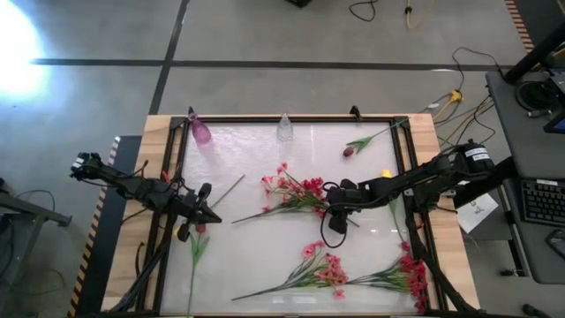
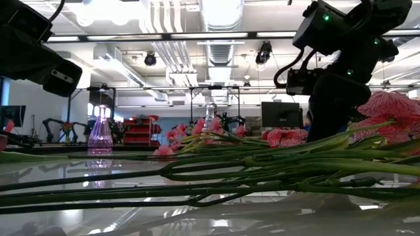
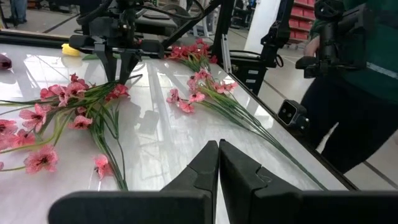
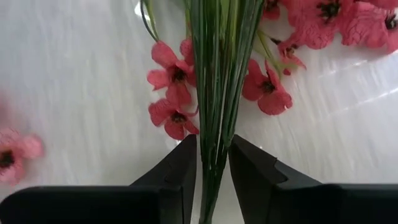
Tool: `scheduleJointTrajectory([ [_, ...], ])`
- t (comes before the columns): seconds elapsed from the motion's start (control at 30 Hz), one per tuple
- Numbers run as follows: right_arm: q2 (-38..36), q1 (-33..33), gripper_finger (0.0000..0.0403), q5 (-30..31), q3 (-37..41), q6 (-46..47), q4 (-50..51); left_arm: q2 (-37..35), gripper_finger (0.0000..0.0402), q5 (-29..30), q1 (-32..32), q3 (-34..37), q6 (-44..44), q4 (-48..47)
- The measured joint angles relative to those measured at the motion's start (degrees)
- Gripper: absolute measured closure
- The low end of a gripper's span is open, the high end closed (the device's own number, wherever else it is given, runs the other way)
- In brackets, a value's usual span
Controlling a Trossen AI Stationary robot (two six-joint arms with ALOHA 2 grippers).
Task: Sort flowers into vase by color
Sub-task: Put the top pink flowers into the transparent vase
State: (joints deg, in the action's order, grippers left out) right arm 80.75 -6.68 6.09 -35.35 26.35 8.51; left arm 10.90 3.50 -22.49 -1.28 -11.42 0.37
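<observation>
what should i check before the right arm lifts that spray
1. Right tool around the stems: ok, fingers on both sides, stems between them.
2. Whole bundle caught: cannot tell, some stems may lie outside the grip.
3. Spray apart from the other sprays: not ok, it crosses another in the high view.
4. Pink vase and clear vase upright at the table's far edge: ok.
5. Left tool shut, empty, out of the way: ok.
6. Person close to the table: not ok.
</observation>
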Motion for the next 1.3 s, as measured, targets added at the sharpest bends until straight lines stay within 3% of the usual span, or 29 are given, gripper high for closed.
scheduleJointTrajectory([
  [0.77, 1.45, 1.10, 0.0330, 1.46, -0.12, -3.18, -4.91, 0.02, 0.0402, -0.01, -0.01, 0.00, 0.00, -0.06],
  [0.97, 1.01, 1.06, 0.0382, -2.05, -4.33, 5.35, 5.76, 0.02, 0.0402, -0.01, 0.00, 0.02, 0.00, -0.03],
  [1.3, -0.05, 1.08, 0.0386, -12.16, -22.91, 3.75, 34.09, 0.02, 0.0402, -0.01, 0.01, 0.00, 0.00, 0.01],
])
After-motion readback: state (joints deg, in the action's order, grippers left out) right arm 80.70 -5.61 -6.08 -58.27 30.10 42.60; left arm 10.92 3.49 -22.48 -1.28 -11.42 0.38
